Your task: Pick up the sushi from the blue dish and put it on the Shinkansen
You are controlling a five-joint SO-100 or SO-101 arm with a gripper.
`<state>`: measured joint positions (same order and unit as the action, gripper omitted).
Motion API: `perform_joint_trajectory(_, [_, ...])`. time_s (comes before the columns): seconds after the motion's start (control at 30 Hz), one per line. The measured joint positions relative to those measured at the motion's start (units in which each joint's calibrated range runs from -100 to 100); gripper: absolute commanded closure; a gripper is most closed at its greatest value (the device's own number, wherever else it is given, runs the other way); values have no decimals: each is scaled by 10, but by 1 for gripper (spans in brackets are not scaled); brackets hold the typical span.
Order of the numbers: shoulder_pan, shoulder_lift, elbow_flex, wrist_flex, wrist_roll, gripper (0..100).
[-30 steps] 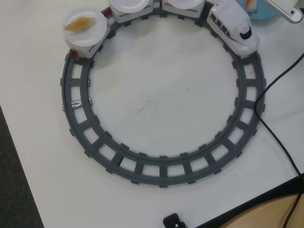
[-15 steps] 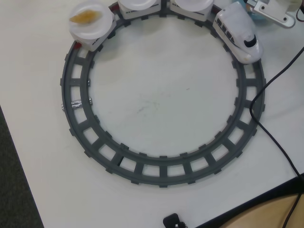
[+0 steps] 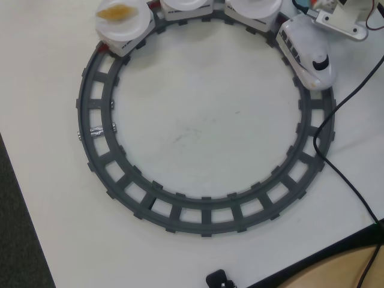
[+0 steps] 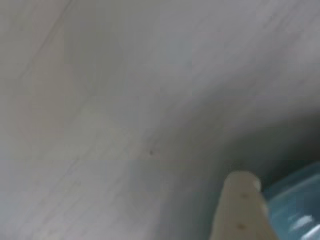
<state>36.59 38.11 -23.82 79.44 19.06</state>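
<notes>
Overhead view first: Shinkansen (image 3: 307,54) sits on track (image 3: 204,222) at upper right, nose down-right. Its carriages carry white plates (image 3: 252,7); leftmost plate (image 3: 123,21) already holds an orange sushi piece (image 3: 117,11). Arm (image 3: 342,18) pokes in at top right corner, claw out of frame.

Wrist view: blurry, one fingertip (image 4: 240,210) low, blue dish (image 4: 297,210) just beside it at bottom right, table (image 4: 125,100) elsewhere. Can't tell if claw's open or clenched, and no sushi visible on the dish here.

Risk, I reckon: w/ this blur I could misjudge approach and nudge the dish or clip the train nearby.
</notes>
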Motion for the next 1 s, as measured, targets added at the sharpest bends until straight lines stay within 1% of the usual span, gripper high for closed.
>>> perform_joint_trajectory(0.13, [2, -3, -4, -2, 0, 97])
perform_joint_trajectory(0.4, [7, -10, -3, -2, -7, 90])
perform_joint_trajectory(0.5, [17, -24, -2, -4, -32, 86])
perform_joint_trajectory(0.57, [28, -40, -2, -21, -55, 82])
perform_joint_trajectory(0.67, [46, -54, -2, -56, -111, 75])
perform_joint_trajectory(0.77, [59, -55, -2, -69, -170, 71])
perform_joint_trajectory(0.87, [57, -55, -2, -70, -210, 69])
perform_joint_trajectory(1.0, [50, -55, -2, -73, -239, 70])
